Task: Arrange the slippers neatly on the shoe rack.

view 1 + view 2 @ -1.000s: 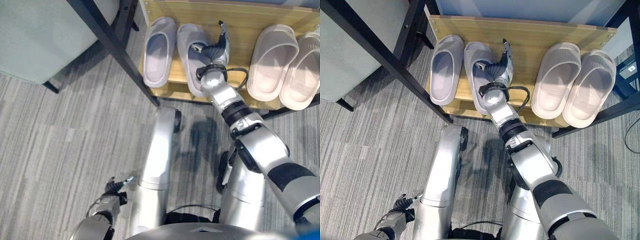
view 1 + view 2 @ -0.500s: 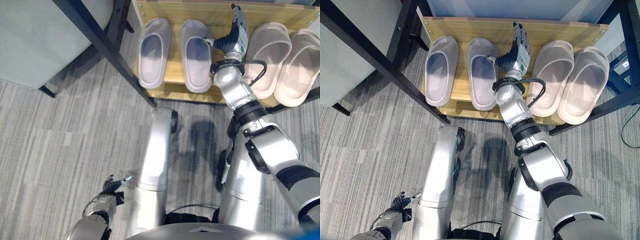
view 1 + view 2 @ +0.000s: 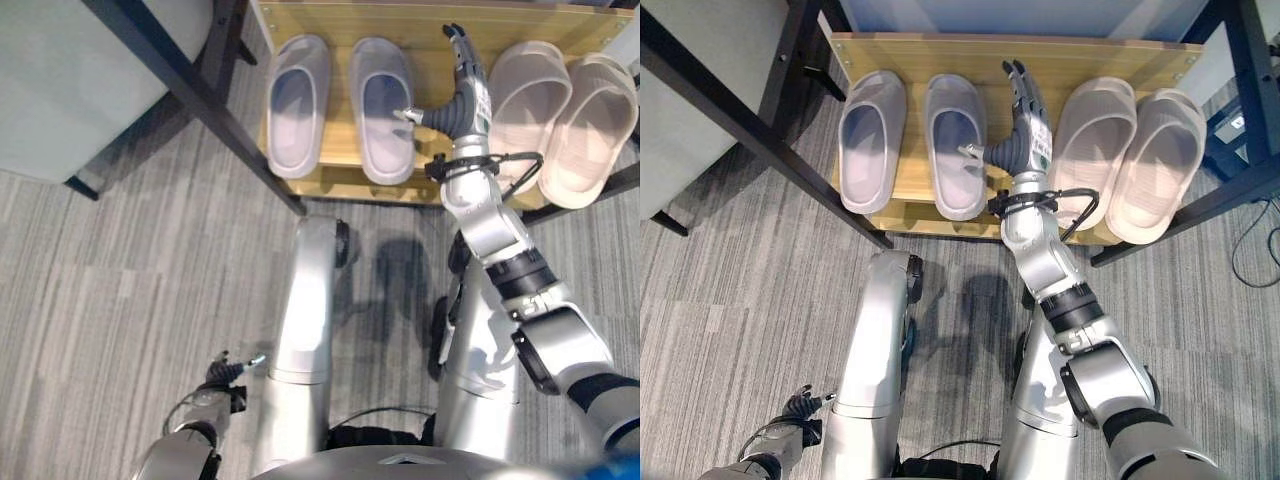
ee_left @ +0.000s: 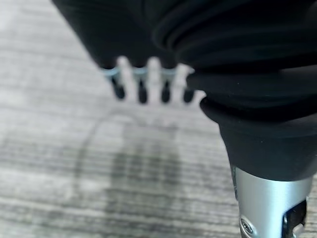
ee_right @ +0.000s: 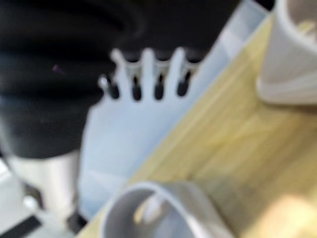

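Note:
On the wooden shoe rack two grey slippers lie side by side at the left, toes to the back. Two beige slippers lie together at the right. My right hand hovers over the gap between the pairs, open with straight fingers, its thumb pointing toward the nearer grey slipper without holding it. The right wrist view shows that grey slipper and a beige slipper on either side of the bare shelf board. My left hand hangs open low over the carpet.
A black metal frame leg slants down past the rack's left end, with a pale grey-green cushion behind it. Another black frame flanks the rack's right end. Grey striped carpet covers the floor.
My right hand has lifted off the right grey slipper and moved right into the gap. That slipper went from skewed to straight beside its partner. The view has shifted too.

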Robot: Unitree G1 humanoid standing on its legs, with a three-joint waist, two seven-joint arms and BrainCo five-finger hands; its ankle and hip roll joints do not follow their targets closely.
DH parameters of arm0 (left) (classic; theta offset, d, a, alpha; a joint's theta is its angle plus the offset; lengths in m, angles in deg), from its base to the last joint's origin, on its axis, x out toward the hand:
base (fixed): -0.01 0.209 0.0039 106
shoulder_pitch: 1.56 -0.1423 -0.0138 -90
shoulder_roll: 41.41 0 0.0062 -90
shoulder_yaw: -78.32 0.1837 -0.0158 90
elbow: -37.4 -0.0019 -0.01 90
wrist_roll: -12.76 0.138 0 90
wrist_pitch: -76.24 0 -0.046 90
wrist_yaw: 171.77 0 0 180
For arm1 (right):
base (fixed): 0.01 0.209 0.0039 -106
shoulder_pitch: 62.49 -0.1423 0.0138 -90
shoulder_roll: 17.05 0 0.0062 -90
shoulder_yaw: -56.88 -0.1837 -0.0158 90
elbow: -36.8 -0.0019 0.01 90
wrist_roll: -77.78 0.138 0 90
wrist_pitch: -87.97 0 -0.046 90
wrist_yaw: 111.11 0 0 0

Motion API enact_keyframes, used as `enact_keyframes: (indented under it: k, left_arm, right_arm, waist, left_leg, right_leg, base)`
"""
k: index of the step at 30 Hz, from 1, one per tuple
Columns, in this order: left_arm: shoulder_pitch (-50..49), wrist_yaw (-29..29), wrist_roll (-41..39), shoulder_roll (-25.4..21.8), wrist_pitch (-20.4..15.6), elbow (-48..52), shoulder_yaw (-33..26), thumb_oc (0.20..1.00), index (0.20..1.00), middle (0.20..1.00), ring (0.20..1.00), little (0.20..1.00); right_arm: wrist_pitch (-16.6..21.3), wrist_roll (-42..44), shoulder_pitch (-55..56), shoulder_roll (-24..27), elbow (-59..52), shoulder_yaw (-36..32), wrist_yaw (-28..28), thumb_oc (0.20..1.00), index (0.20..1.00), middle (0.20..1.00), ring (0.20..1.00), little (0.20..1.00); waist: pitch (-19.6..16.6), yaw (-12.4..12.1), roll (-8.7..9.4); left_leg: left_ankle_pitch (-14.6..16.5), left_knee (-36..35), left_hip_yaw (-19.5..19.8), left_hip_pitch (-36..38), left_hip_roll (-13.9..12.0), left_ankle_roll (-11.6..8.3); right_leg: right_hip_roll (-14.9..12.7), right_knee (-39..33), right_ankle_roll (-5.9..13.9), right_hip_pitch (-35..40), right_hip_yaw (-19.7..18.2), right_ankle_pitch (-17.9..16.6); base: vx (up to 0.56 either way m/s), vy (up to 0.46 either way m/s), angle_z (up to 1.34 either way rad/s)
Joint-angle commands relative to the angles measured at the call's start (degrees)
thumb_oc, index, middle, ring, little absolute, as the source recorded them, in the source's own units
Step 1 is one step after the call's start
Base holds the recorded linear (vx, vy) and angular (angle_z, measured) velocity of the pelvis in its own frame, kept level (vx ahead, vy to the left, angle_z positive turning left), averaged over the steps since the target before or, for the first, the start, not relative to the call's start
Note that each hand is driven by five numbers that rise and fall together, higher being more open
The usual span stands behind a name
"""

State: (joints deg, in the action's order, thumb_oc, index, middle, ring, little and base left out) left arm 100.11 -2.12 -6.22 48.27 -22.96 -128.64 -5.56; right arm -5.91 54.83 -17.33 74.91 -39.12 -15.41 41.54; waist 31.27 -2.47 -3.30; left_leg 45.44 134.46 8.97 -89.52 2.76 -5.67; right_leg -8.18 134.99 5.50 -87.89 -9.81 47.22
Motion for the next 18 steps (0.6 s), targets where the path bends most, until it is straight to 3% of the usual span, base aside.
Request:
enact_keyframes:
  k: [1, 6, 18]
  left_arm:
    - [-5.2, -1.8, 0.7, 0.9, 0.0, -0.3, 2.9, 1.000, 1.000, 1.000, 1.000, 1.000]
    - [-5.3, -2.7, 0.9, 1.5, -0.5, 0.7, 3.4, 1.000, 1.000, 1.000, 1.000, 1.000]
    - [-5.3, -3.6, 3.8, 2.0, -0.3, -0.2, 4.3, 1.000, 1.000, 1.000, 1.000, 1.000]
  right_arm:
    - [4.5, -2.8, 2.3, 2.1, -9.7, 1.6, 0.2, 1.000, 1.000, 1.000, 1.000, 1.000]
    - [6.1, -1.9, 8.7, 0.9, -13.2, 2.9, 1.4, 1.000, 1.000, 1.000, 1.000, 1.000]
    - [7.5, -1.2, 12.1, -0.3, -12.0, 7.0, 3.4, 1.000, 1.000, 1.000, 1.000, 1.000]
  waist:
    - [-1.5, -2.9, 0.13]
    - [-1.5, -2.3, 0.51]
    - [-1.5, -2.0, 0.66]
  left_leg:
    - [-0.3, 0.5, -4.6, -0.4, 1.0, 4.65]
    - [-0.3, 0.3, -4.8, -0.4, 0.8, 4.67]
    - [-0.4, 0.1, -4.7, -0.4, 0.6, 4.58]
  right_leg:
    - [-0.1, 1.8, -3.37, 9.5, -5.0, -10.8]
    - [-0.1, 1.9, -3.39, 9.3, -5.2, -10.7]
    - [0.1, 1.8, -3.33, 9.2, -5.4, -11.0]
  base:
    - [0.00, -0.007, -0.03]
    - [0.00, 0.000, 0.00]
    - [0.00, 0.000, 0.00]
